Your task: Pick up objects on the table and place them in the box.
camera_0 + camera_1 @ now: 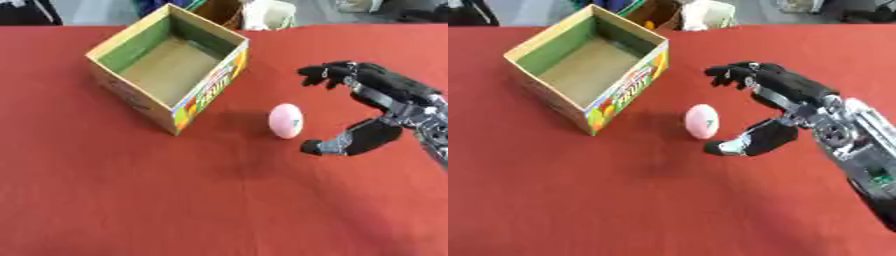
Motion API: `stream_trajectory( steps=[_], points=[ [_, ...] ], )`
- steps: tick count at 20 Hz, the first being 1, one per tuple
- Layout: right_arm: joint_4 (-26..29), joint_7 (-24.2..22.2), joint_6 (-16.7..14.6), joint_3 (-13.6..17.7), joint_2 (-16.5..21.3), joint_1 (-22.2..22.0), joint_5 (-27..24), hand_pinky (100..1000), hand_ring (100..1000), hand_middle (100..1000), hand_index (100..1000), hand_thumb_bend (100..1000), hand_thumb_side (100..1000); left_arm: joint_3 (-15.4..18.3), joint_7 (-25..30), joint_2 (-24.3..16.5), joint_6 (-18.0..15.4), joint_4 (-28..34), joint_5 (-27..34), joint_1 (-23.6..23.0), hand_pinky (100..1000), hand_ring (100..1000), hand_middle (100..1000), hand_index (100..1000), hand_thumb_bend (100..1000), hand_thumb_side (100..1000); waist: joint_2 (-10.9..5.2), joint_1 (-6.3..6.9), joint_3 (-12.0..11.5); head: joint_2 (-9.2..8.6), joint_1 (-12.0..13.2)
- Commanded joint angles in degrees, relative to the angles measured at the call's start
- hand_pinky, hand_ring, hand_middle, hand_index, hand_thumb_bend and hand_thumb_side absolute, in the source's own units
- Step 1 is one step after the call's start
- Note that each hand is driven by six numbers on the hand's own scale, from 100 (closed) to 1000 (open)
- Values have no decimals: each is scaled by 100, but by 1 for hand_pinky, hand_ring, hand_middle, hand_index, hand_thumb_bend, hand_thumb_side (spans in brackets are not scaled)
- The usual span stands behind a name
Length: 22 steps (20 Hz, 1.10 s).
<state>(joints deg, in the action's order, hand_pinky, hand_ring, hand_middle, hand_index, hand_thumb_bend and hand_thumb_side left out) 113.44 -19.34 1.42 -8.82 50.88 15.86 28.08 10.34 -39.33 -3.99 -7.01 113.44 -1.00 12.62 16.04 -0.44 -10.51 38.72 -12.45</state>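
Pink ball on red desk [131,200], just right of the cardboard box [166,65]. Right hand [785,107] beside the ball's right, fingers and thumb spread, not touching.

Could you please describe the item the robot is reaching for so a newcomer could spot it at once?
Find the open cardboard box on the red table. Just right of its printed near corner lies a pale pink ball, the only loose item, between the box and the open right hand.
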Motion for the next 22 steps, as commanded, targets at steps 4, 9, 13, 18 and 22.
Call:
stream_trajectory(
  steps=[4, 9, 13, 18, 22],
  points=[
    [115, -287, 511, -175, 461, 250, 241, 741, 834, 791, 969, 550, 523, -24, 36, -110, -3, 115, 16, 15, 377, 299, 342, 491, 100, 476, -118, 13, -29, -21, 13],
    [115, -506, 926, -341, 456, 435, 308, 746, 840, 801, 969, 542, 503, -38, 50, -99, 0, 115, 29, 11, 377, 299, 342, 491, 100, 476, -115, 16, -49, -34, -8],
    [115, -722, 1104, -493, 459, 568, 401, 750, 843, 804, 970, 533, 492, -43, 58, -97, 2, 115, 40, 5, 377, 300, 342, 492, 100, 476, -118, 18, -66, -36, -36],
    [115, -983, 1342, -676, 436, 689, 513, 754, 847, 806, 967, 523, 472, -54, 75, -91, 2, 115, 48, 10, 377, 300, 342, 492, 100, 476, -113, 8, -97, -70, -60],
    [115, -1216, 1535, -811, 430, 739, 622, 758, 858, 804, 963, 475, 457, -68, 88, -91, 0, 115, 54, 16, 377, 300, 342, 491, 100, 477, -109, -3, -124, -83, -73]
  ],
)
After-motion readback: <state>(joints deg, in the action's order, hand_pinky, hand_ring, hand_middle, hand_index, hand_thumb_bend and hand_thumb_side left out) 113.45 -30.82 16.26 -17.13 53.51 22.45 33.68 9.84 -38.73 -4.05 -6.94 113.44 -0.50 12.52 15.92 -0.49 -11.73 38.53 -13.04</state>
